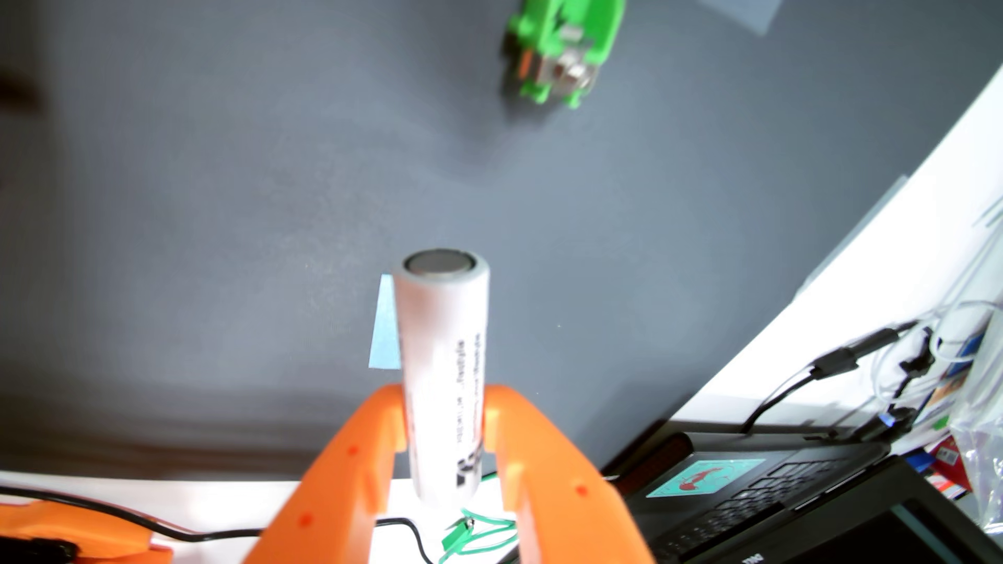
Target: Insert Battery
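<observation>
Up at the top edge of the wrist view we've got the green battery holder (562, 51), a chunky plastic cradle cut off by the frame, with something metallic and silvery sitting in it, plus a touch of orange. It's blurred, so we can't say whether that's a contact or a cell.

Down the middle, the battery (442, 374): a smooth white cylinder with a flat grey metal end facing us and dark print down its side that we can't read. Our orange gripper (446, 428) has it pinched, both fingers pressed against its sides, jaws narrowed to the cell's width. The battery's lower end hides between the fingers. It's well apart from the holder, over the grey mat (217, 190), which looks matte and soft.

Just left of the battery, a pale blue triangle (385, 325) peeks out, partly hidden behind it.

At the bottom right, a black laptop (760, 499) with a teal sticker, cropped by the frame. Cables (787, 385) tangle beside it on the white table (814, 303). A green wire (472, 534) loops under the gripper.
</observation>
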